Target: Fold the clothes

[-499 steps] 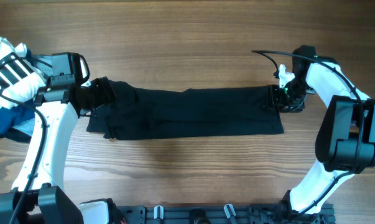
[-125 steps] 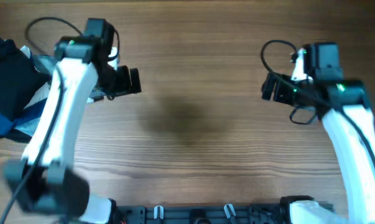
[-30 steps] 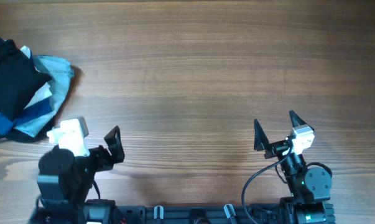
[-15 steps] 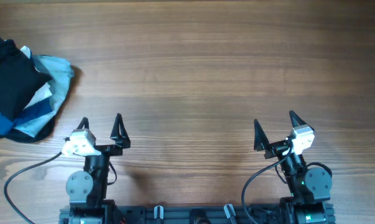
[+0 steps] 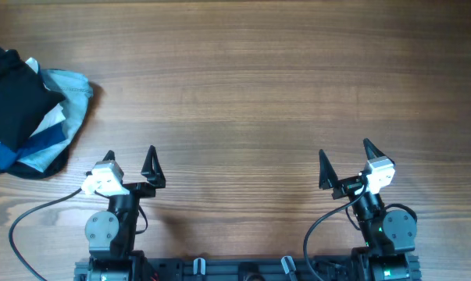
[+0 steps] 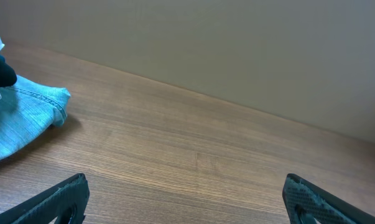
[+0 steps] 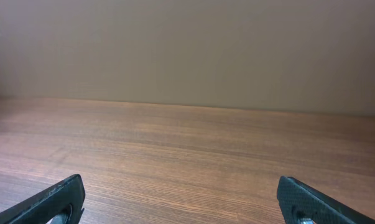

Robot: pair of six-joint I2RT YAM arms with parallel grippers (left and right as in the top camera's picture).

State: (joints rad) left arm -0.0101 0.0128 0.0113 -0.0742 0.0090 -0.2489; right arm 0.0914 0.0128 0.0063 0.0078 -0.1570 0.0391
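The shirt (image 5: 12, 94) lies on top of a heap at the left edge of the table (image 5: 243, 94), with a denim piece (image 5: 73, 97) under it, sticking out to the right. The left gripper (image 5: 130, 152) and right gripper (image 5: 344, 148) sit well apart along the near edge, level with each other, the heap behind and left of the left one. A wall (image 6: 237, 43) stands behind the table's far edge.

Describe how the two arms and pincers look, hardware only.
Both match. The left pincer and right pincer each have two black, pointed, triangular fingers with finely textured faces. A white block sits behind each, above a round black-and-grey joint housing. A thin black cable loops out beside each arm. No markings are legible.
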